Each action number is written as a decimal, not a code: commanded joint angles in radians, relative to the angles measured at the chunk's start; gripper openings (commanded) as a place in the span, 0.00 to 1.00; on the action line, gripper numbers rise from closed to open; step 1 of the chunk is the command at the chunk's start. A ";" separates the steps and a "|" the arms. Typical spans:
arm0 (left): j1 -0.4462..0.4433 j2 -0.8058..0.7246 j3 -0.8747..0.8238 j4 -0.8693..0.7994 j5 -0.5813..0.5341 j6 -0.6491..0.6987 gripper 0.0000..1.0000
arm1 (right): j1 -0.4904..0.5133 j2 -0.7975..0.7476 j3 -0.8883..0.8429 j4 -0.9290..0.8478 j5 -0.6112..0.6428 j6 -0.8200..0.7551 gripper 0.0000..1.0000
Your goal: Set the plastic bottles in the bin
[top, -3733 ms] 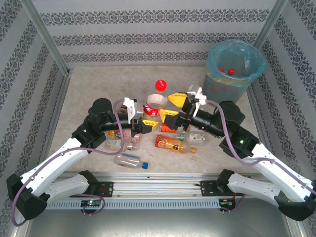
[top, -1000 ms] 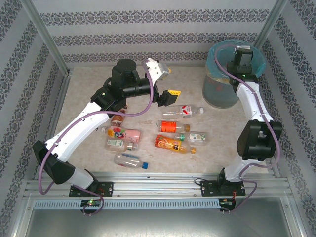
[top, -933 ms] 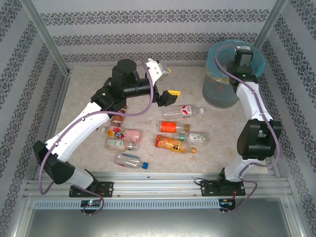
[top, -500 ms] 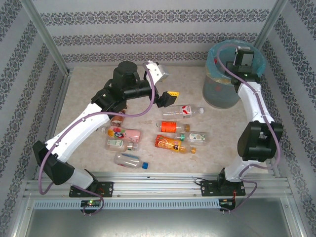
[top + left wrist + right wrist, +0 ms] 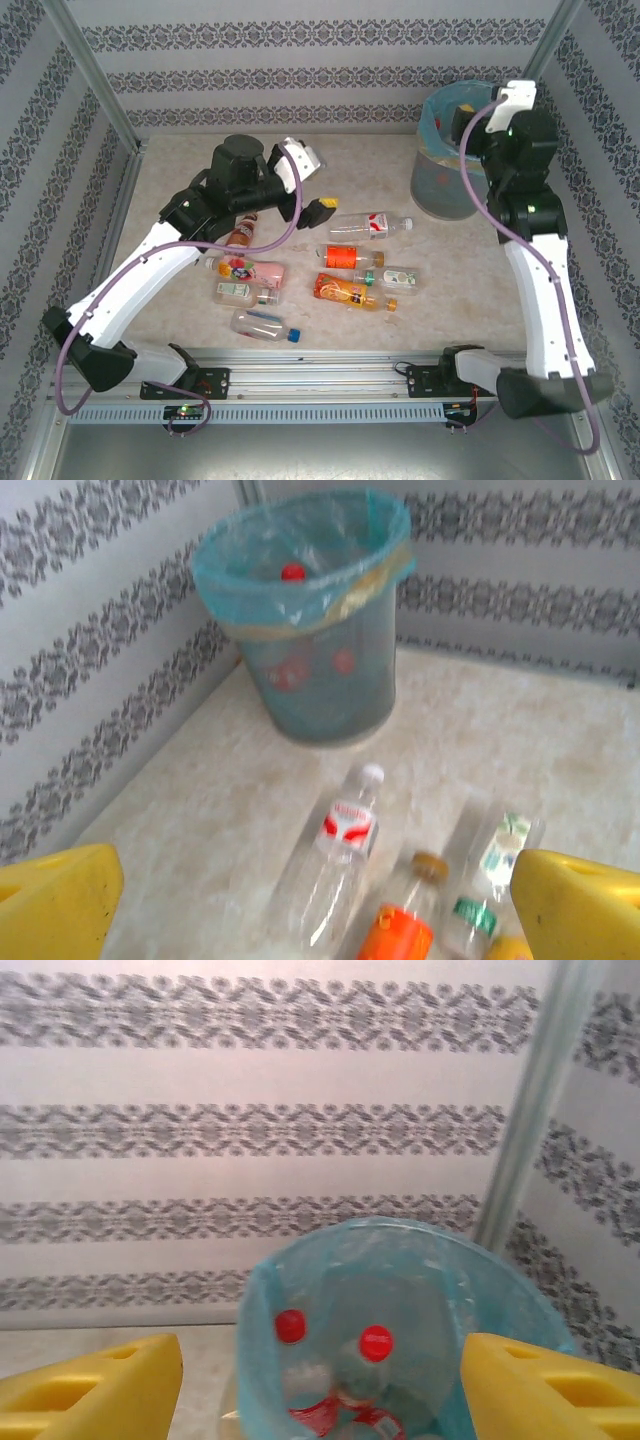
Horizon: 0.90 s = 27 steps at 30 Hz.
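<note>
"Checking progress: what is sitting in the bin [image 5: 455, 1280]?"

"At least two red caps [image 5: 290, 1325] are showing inside; the rest is blurring together."

"And the table [image 5: 440, 250]?"

"About eight bottles [image 5: 350, 292] are lying there, well apart from the bin. The left gripper [image 5: 315, 890] is hanging over them, fingers spread wide and gripping nothing. The right gripper [image 5: 322, 1365] is hovering by the bin, fingers parted and empty. I'm judging most of the job is waiting."

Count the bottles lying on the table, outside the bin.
8. Right cluster: white-capped bottle, orange-labelled bottle, green-and-white bottle, orange juice bottle. Left cluster: pink bottle, small bottle, blue-capped bottle, red bottle partly under the left arm. More may hide there.
</note>
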 commanded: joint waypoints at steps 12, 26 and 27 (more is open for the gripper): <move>-0.045 -0.145 -0.383 -0.302 0.002 0.274 0.95 | 0.357 -0.235 -0.561 0.108 -0.376 -0.115 0.66; -0.218 0.263 -0.383 0.069 0.053 0.444 0.88 | 0.386 -0.536 -0.678 0.037 -0.121 -0.080 0.61; -0.219 0.285 -0.379 0.082 0.063 0.462 0.88 | 0.386 -0.555 -0.680 0.028 -0.110 -0.082 0.62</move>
